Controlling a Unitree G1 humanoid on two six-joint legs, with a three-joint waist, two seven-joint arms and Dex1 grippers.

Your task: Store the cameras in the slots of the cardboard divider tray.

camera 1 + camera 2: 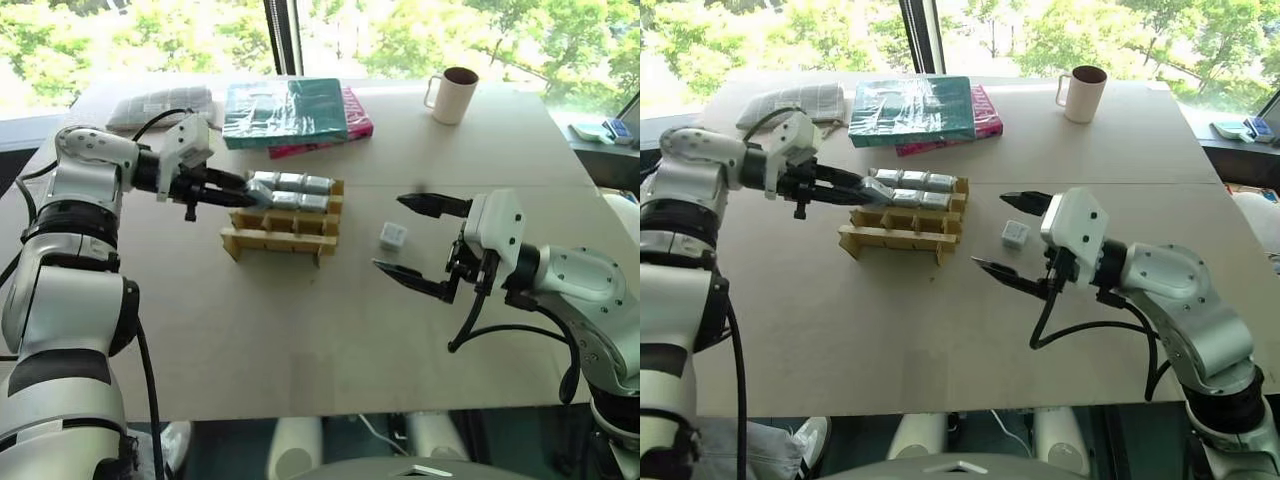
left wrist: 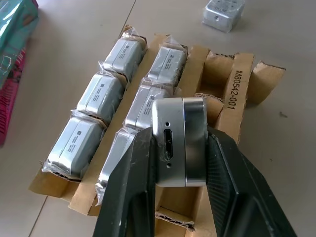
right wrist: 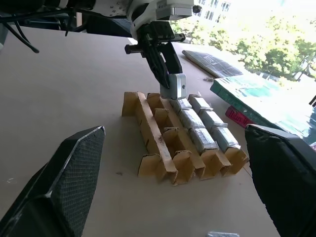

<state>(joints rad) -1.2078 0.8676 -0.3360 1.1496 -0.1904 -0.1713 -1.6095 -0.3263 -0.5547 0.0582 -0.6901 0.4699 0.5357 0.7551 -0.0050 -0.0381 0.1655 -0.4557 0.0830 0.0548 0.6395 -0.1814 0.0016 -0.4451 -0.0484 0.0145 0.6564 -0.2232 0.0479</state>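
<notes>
The left gripper (image 2: pixel 170 163) is clenched on a bare silver camera (image 2: pixel 178 140), its two black fingers pressing the block's sides with the port edge facing the wrist. It holds the camera just above the cardboard divider tray (image 1: pixel 283 232), over the near end of the filled rows; from the head views I can't tell whether the block touches the cardboard yet.

The tray sits mid-table, and six wrapped cameras (image 2: pixel 101 96) lie in it in two rows of three along its far side. The slots of the nearer rows stand unfilled, their tan strips upright.

The right gripper (image 1: pixel 415 240) is spread wide, grasping nothing, its fingers pointing across the table toward the tray. Between those fingers, resting on the table (image 1: pixel 300 350), sits one more loose camera (image 1: pixel 392 236), apart from both fingertips and just beside the tray's right end.

Farther back lie a teal packet (image 1: pixel 285 110) stacked on a pink packet (image 1: pixel 355 125), and a mug (image 1: pixel 453 95) stands to their right.
</notes>
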